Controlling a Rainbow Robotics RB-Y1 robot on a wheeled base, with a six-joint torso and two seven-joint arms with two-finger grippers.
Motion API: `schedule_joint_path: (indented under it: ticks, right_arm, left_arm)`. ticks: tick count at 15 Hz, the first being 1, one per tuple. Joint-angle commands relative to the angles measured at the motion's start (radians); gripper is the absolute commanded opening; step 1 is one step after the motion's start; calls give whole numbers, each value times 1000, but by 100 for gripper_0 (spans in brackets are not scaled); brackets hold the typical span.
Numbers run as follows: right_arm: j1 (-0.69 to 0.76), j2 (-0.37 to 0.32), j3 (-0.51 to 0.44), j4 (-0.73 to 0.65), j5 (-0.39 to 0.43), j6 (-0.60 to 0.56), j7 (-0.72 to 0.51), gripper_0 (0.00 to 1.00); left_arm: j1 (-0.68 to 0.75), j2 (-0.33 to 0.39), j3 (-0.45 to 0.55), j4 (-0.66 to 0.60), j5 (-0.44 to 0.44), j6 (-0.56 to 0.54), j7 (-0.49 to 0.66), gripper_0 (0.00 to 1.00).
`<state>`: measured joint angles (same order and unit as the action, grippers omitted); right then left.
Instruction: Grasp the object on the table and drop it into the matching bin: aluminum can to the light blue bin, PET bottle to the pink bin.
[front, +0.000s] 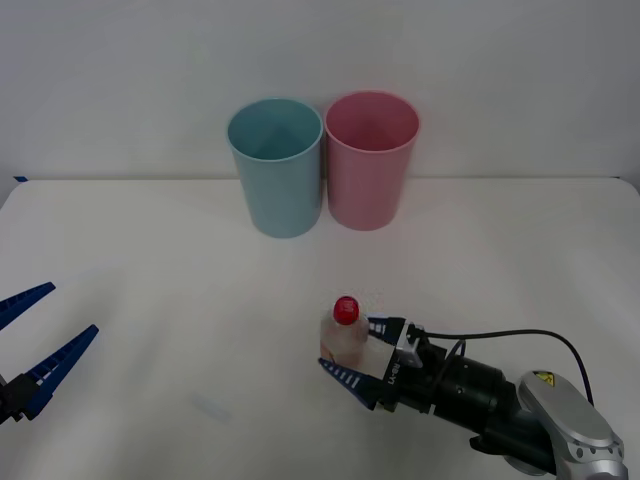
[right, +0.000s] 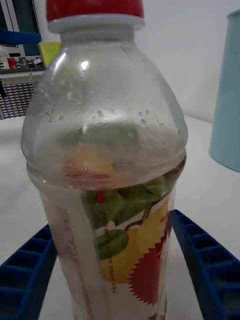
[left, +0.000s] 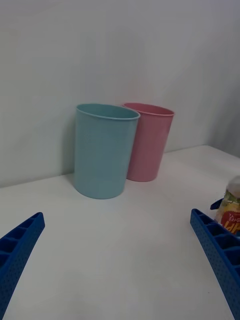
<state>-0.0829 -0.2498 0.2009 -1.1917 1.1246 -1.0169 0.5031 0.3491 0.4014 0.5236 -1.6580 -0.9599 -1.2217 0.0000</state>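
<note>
Where the white table (front: 150, 260) ends, a plain wall rises.

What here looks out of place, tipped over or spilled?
Nothing stands out. The PET bottle stands upright, capped, between the right claw's open fingers. The pink bin and light blue bin stand upright side by side.

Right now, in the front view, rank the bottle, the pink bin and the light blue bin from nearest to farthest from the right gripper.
1. PET bottle: upright between the right gripper's blue fingers, near the table's front.
2. Pink bin: at the back, above the gripper.
3. Light blue bin: at the back, left of the pink bin, slightly farther.
</note>
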Motion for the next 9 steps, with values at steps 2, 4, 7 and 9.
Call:
schedule_joint_path:
  ticks: [2,4,7,9]
  right_arm:
    - [-1,1,0,0,-3,0,0,0]
    - [-1,0,0,0,-8,0,2,0]
    - [-1,0,-9,0,-17,-5,3,0]
    - [3,-2,-32,-5,-17,-17,6,0]
  left_arm:
    - [0,0,0,0,0,0,0,100]
    - [0,0,0,0,0,0,0,100]
    - [0,0,0,0,0,0,0,100]
    - [0,0,0,0,0,0,0,100]
